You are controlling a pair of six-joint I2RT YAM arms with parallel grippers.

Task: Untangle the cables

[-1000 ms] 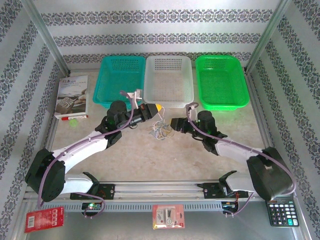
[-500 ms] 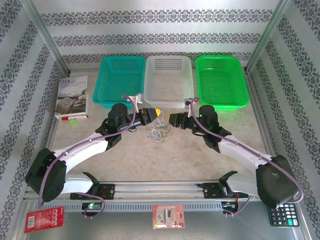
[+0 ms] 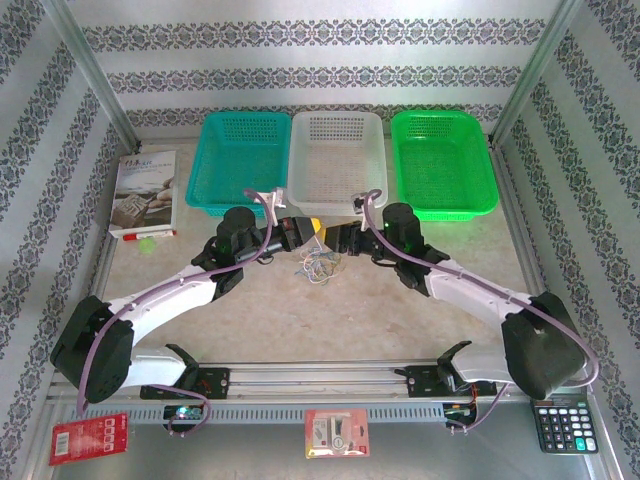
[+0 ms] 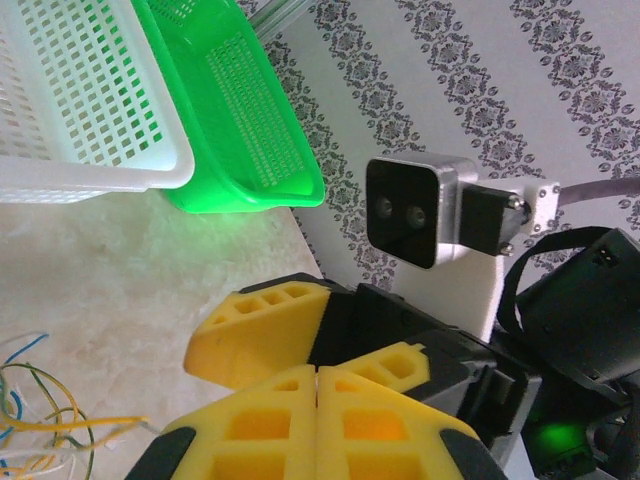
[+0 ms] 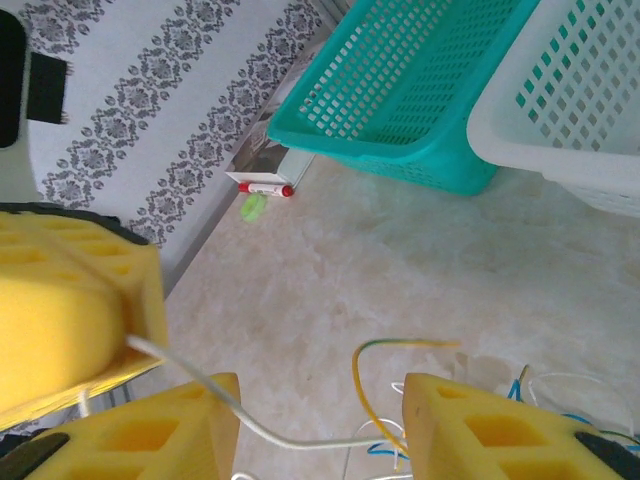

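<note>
At the middle of the beige, marble-veined table (image 3: 300, 320), just in front of the white basket (image 3: 337, 160), lie the cables (image 3: 320, 265): a small loose snarl of hair-thin wires, whitish, yellow and blue, limp and looping; both grippers meet over its far edge. The left gripper (image 3: 314, 227) is closed, its yellow pads pressed flat along one seam; a whitish wire (image 5: 270, 436) is pinched in that seam and runs out in a slack curve. The right gripper (image 3: 334, 242) stands open; its blocky yellow fingers (image 5: 480, 425) are apart, and the whitish wire and a yellow-green strand (image 5: 362, 375) cross the gap, neither visibly touched. The fingers are matt, moulded with square hollows like a grid.

Three baskets of perforated plastic stand side by side at the back: a teal basket (image 3: 240, 160), the white one, a green basket (image 3: 442, 165); all have rounded corners and rolled rims. Left of them lies a book (image 3: 143, 192), its cover print too small to read; a red-and-white marker (image 3: 140, 233) lies just beside it. At the near edge are a calculator (image 3: 564, 424), a red packet (image 3: 88, 438) and a carded packet (image 3: 336, 432); none is legible. The walls (image 3: 300, 40) bear grey damask stripes.
</note>
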